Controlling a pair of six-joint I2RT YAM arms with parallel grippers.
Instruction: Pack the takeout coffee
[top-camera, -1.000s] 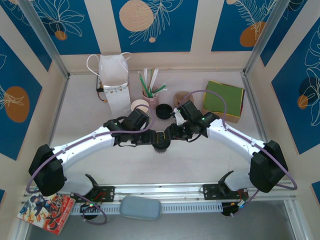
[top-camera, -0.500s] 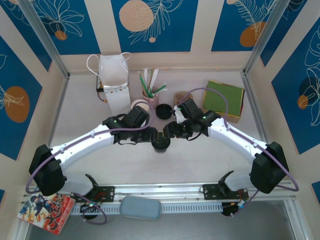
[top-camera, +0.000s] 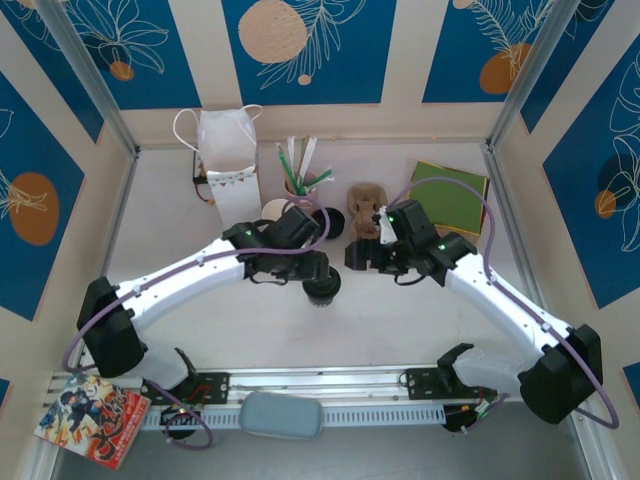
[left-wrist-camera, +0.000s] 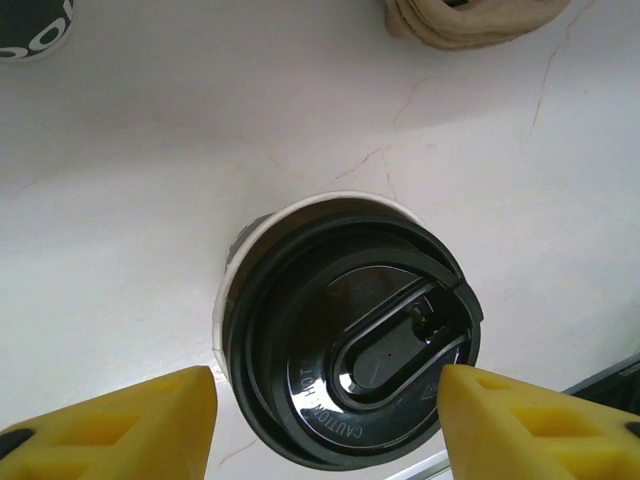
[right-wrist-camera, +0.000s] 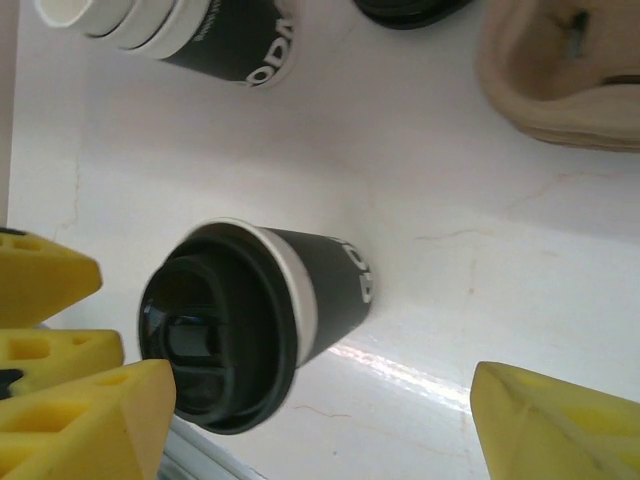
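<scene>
I see the takeout coffee (top-camera: 321, 291) standing upright near the middle of the worktop (top-camera: 400, 320). Its long axis is vertical and the black lid faces straight up. In the left wrist view the lid's oval sip tab points toward 2 o'clock.

My left arm reaches in from 7 o'clock with its elbow bent and the wrist tipped down over the cup. The left tool (left-wrist-camera: 325, 385) is only part open, one yellow fingertip at either side of the lid. I cannot tell whether the pads touch the cup, and I see no grip.

My right arm comes in from 5 o'clock, its forearm running toward 11 o'clock. The right tool (right-wrist-camera: 320, 385) sits at about 2 o'clock from the cup with its jaws spread very wide, and it has hold of nothing. The cup stands close by one of its fingertips.

A loose lid (top-camera: 330, 220) lies at 12 o'clock from the coffee. The white paper bag (top-camera: 228, 160) stands at 11 o'clock, well apart.
</scene>
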